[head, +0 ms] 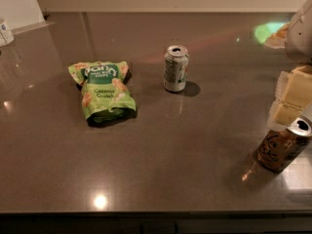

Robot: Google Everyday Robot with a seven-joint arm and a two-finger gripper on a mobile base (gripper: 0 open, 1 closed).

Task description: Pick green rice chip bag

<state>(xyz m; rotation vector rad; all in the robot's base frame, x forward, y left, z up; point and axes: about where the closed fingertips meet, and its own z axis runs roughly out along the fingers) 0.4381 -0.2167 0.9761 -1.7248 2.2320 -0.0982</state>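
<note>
The crinkly light-green rice chip bag [103, 92] lies on the dark grey bench [185, 179], well left of our cream pincer [290, 101] at the right edge, long axis far-to-near. We cannot tell how open the pincer is.

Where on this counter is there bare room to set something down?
The counter is bare along the front, before the green rice chip bag and silver can, and in the gap between those two. Crowded: the right edge, where the tool hangs over the brown can.
</note>
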